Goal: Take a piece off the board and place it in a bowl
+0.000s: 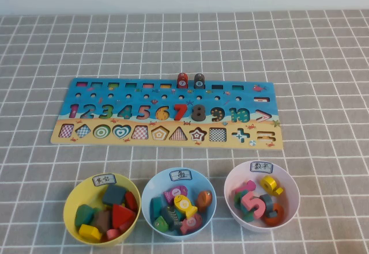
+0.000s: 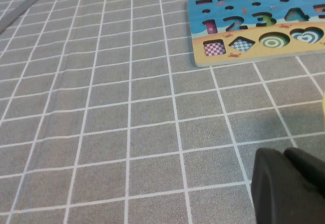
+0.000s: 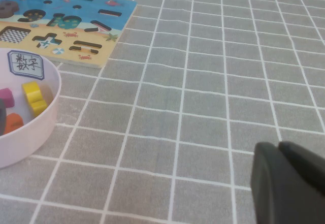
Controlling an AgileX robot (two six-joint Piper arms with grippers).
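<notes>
High view: the piece point(image 1: 199, 80), a small dark fish-like block with a white spot marked 8, stands upright at the far edge of the board point(image 1: 167, 114), touching or just beside the similar red piece point(image 1: 182, 80) marked 7 on its left. Below them on the board runs a row of coloured numerals, and below that a sandy strip of patterned shape cut-outs. Nearer the robot stand three bowls in a row, well apart from the board: the yellow bowl point(image 1: 74, 199) on the left with mixed blocks, the light blue bowl point(image 1: 151, 189) in the middle holding several fish-like pieces and bearing a white label on its far rim, and the pink-white bowl point(image 1: 233, 180) on the right with numerals. All rest on a grey checked cloth point(image 1: 323, 93).

Left wrist view: the left gripper point(image 2: 288, 186) hangs over bare cloth near the board's left end; its fingers are together.

Right wrist view: the right gripper point(image 3: 284, 181) hangs over the cloth beside the pink-white bowl, fingers together and holding nothing.
</notes>
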